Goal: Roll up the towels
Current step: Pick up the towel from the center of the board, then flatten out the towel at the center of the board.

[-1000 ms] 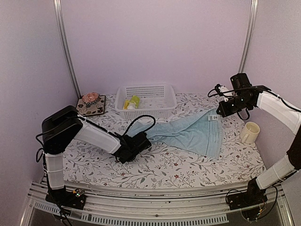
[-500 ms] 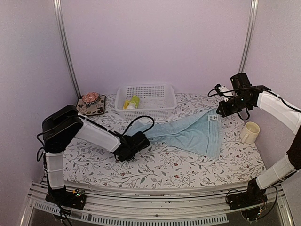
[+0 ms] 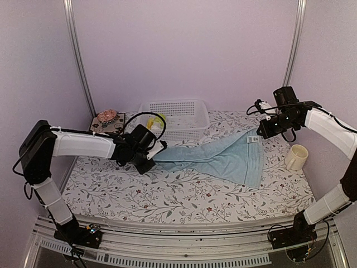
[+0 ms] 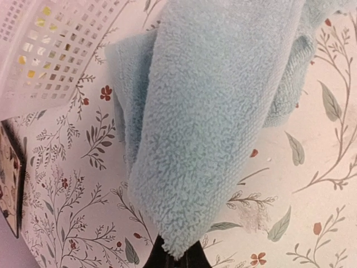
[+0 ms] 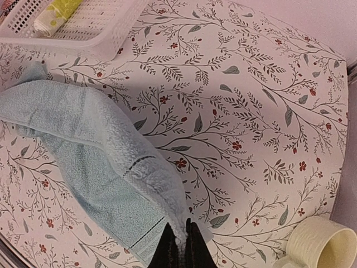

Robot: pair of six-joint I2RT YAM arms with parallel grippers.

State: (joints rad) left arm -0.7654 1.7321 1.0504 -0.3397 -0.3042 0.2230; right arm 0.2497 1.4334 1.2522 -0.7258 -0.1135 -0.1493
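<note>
At the left of the top view, behind the left arm, a dark floral mat lies on the desk; it plays no part here. Just right of it, the left gripper is pinched together on one corner of the blue towel. In the left wrist view the cloth rises straight out of the closed fingertips at the bottom edge of the frame and drapes away in a soft fold.

In the upper centre of the top view stands a white basket holding the yellow-green towel, which looks already bundled.

The blue towel stretches across the middle of the desk, from the left gripper to the right one. Its near part lies on the patterned surface and its far right corner is lifted. It is thick, looped terry: light, limp and not at all fragile. It should sag and fold under its own weight rather than keep a shape. The pile gives good friction, so a pinch on a hem or corner should hold. Corners are the place to grip, with the span kept taut, or the roll will likely start crooked.

At the right, the right gripper is clamped on the raised corner near the stitched band. Further right, a cream mug stands close to the towel's right edge and could be nudged.
</note>
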